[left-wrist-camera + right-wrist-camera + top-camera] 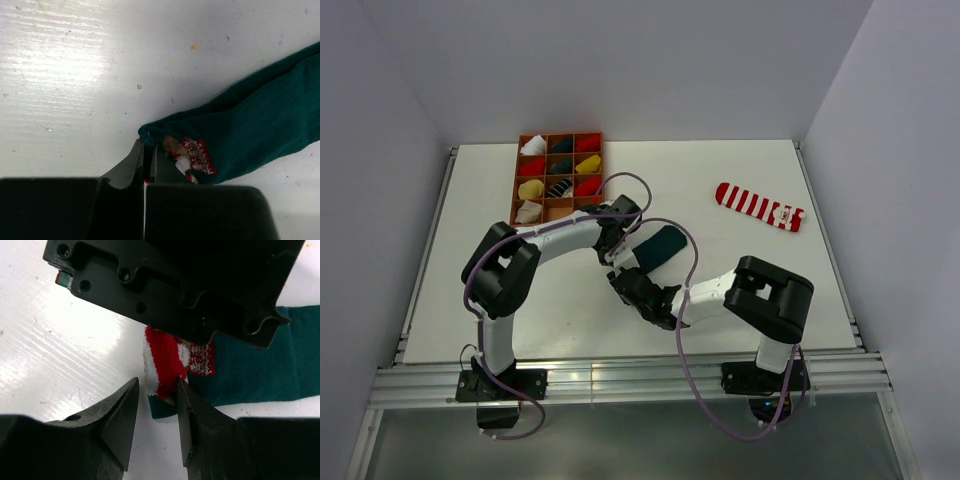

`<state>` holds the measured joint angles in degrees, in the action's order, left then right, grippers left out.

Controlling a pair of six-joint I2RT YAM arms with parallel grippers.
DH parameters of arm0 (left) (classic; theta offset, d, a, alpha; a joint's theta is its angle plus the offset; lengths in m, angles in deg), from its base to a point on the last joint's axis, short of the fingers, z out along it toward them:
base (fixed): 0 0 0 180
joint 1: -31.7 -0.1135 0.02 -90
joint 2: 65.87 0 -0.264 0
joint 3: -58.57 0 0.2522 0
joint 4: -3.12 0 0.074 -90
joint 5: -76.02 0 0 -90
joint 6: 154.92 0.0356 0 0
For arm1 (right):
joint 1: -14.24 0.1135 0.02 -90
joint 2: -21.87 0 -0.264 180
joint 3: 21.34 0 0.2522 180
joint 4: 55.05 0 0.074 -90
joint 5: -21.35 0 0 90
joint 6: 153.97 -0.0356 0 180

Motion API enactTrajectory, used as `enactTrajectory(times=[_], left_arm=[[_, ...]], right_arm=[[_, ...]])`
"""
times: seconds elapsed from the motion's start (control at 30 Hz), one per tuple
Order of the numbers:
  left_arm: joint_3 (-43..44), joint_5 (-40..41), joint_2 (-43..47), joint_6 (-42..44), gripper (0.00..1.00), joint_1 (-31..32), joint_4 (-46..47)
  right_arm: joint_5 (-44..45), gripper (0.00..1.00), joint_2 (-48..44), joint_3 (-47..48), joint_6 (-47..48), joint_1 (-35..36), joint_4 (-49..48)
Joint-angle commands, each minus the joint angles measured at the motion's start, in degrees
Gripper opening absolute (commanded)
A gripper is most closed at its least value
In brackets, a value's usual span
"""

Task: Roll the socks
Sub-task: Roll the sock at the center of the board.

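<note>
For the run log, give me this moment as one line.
task: roll socks | left gripper: shut on dark green sock end | right gripper: open, straddling same end | red-and-white striped sock: flat, apart

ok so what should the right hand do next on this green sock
Probably close the right hand: its fingers stand open either side of the red-and-white patch at the end of the green sock, where the left hand is shut on it. With both holding, rolling could start.
</note>
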<state>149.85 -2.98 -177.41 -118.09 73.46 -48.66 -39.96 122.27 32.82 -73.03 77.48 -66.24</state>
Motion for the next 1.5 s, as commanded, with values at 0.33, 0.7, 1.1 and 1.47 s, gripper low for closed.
enactTrajectory(times=[0.33,0.7,1.1,1.47], left_arm=[[-1.1,-0.6,-1.4,1.2,0.01,0.9,-4.1],[-5.6,3.3,8.7,-5.9,0.46,-2.0,1.8],[-20.0,5.5,24.5,-13.3,0.71,-7.2,14.5],[-30.3,-1.6,27.3,-14.9,0.67,-4.5,24.9]], right_arm=[[0.1,0.0,6.5,3.4,-4.4,-0.7,7.7],[-27.0,0.0,1.5,2.6,-7.1,-9.7,10.7],[-55.7,0.0,4.9,1.3,-17.7,-20.3,5.0],[-73.5,0.0,16.0,0.4,-32.7,-29.6,-5.2]])
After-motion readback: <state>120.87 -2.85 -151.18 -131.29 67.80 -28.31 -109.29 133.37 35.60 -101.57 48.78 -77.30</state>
